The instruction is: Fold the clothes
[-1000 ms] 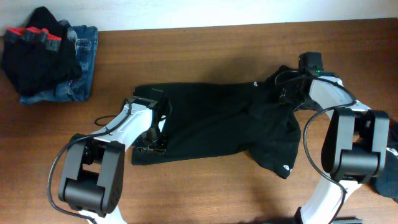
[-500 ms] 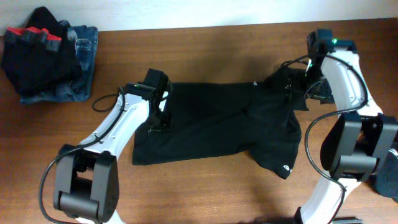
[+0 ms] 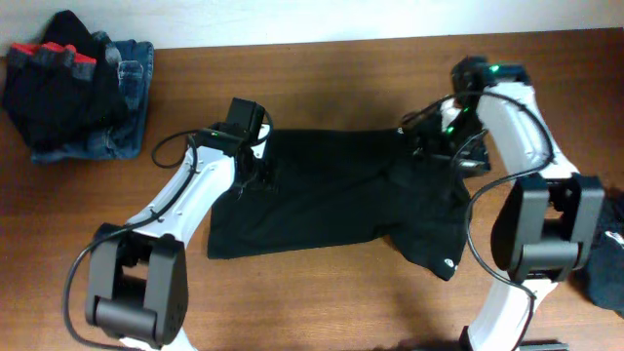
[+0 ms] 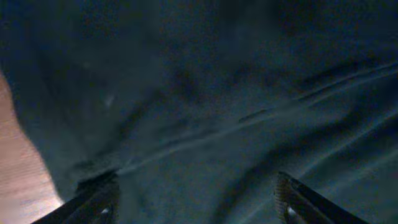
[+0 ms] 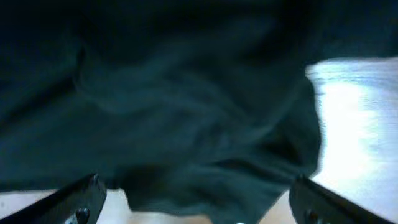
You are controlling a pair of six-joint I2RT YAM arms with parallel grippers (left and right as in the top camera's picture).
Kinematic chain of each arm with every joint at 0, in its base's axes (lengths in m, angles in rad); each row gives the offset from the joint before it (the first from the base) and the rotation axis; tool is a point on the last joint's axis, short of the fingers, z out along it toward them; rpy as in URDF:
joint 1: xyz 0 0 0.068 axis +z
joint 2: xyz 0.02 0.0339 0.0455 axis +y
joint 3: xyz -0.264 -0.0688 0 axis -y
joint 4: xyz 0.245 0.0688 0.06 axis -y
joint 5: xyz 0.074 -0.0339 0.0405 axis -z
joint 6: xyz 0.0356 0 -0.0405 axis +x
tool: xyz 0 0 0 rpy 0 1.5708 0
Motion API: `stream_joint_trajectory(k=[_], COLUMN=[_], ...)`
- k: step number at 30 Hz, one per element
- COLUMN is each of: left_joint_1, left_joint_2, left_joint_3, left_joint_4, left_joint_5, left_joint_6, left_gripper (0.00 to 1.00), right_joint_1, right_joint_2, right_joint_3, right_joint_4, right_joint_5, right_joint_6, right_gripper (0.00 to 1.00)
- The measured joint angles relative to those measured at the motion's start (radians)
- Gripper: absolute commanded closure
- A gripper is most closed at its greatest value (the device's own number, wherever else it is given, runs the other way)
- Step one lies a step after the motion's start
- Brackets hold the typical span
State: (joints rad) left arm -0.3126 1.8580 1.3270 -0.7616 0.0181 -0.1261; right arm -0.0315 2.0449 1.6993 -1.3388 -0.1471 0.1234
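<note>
Spreading across the middle of the bench (image 3: 322,302), the black top (image 3: 331,200) is lying roughly flat, its nearest edge facing the arm bases and one rumpled corner with a small white mark (image 3: 447,263) trailing toward the near right. A separate dark garment (image 3: 606,278) is showing at the bench's near right edge. Farther in, the left tool (image 4: 196,199) is hanging low over the top's left margin, just inside the edge, its fingers (image 4: 93,199) standing wide apart and gripping nothing; whether the tips are touching the cloth cannot be told. Farther still, the right tool (image 5: 193,199) is hanging over the bunched far right part of the top, likewise spread wide and empty, with the fabric beneath it lying in soft ridges. At the far left corner, well apart from the work, a pile of clothes (image 3: 68,83) is sitting, black pieces with red trim on blue denim (image 3: 135,68). The top is looking light, limp and easily creased, so it will probably be sagging wherever it is unsupported. Each tool is therefore best pinching at an edge or corner, the left margin and the right shoulder or sleeve, rather than mid-panel, where extra layers would be gathering. The bunched right side is likely needing smoothing before any fold.
</note>
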Motion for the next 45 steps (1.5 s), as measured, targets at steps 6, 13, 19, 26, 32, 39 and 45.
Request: stream_joint_trajectory(k=[6,13,19,26,32,39,45], left_joint_1=[0.0,0.008,0.034,0.066,0.067,0.067,0.067], left_joint_2=[0.094,0.121,0.122,0.125,0.164,0.164,0.164], left_joint_3=[0.001,0.001,0.001,0.001,0.002,0.007,0.007], left_joint_4=[0.076,0.101,0.104,0.139,0.135,0.111,0.111], left_joint_5=[0.002,0.0,-0.044,-0.062,-0.055,-0.051,-0.051], left_joint_6=[0.025,0.032,0.039,0.06,0.065,0.068,0.07], left_gripper=[0.21,0.22,0.22,0.39,0.58,0.82,0.83], right_joint_1=[0.004,0.001,0.001,0.001,0.0,0.0,0.0], right_joint_2=[-0.001,-0.001,-0.002,-0.003,-0.003,-0.003,-0.003], right_joint_3=[-0.207,-0.305,-0.309,-0.309,-0.309,-0.31,-0.309], right_joint_4=[0.16,0.278,0.323,0.351,0.359,0.369,0.366], right_joint_5=[-0.021,-0.024,-0.023,-0.016,-0.014,-0.004,-0.005], right_joint_6=[0.029,0.04,0.053,0.057,0.054,0.055,0.057], right_gripper=[0.01,0.01,0.01,0.21,0.6,0.95,0.96])
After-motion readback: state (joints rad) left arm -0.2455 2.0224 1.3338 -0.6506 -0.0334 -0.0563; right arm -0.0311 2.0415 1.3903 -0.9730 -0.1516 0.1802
